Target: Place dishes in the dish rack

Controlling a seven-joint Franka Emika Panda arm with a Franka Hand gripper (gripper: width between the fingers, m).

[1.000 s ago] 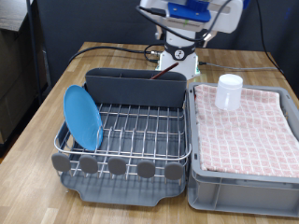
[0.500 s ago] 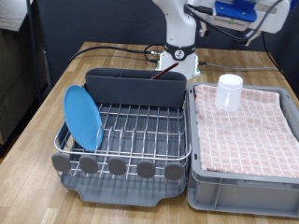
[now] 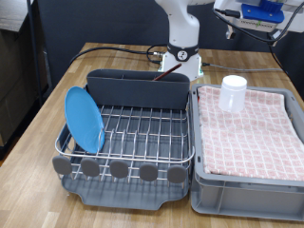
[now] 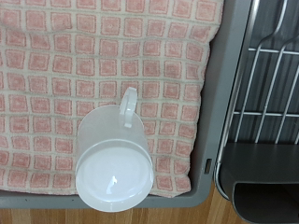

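Note:
The light-blue plate (image 3: 84, 119) stands on edge in the dish rack (image 3: 142, 128) at the exterior view's left. The white cup (image 3: 233, 93) stands upside down on the pink checked cloth (image 3: 252, 128) in the grey crate. In the wrist view the cup (image 4: 115, 161) shows from above with its handle, beside the rack's wires (image 4: 271, 84). My gripper (image 3: 258, 13) is high at the exterior view's top right, above the cup and apart from it. Its fingers do not show in the wrist view. The wooden spoon's handle sticks up from the cutlery bin.
The tall grey cutlery bin (image 3: 138, 87) runs along the rack's far side and round knobs (image 3: 119, 169) line its near edge. The grey crate (image 3: 249, 185) sits right beside the rack. Cables (image 3: 123, 49) lie on the wooden table behind.
My hand has swung from above the rack's far side to the exterior view's right, over the cup. Plate and cup have not moved.

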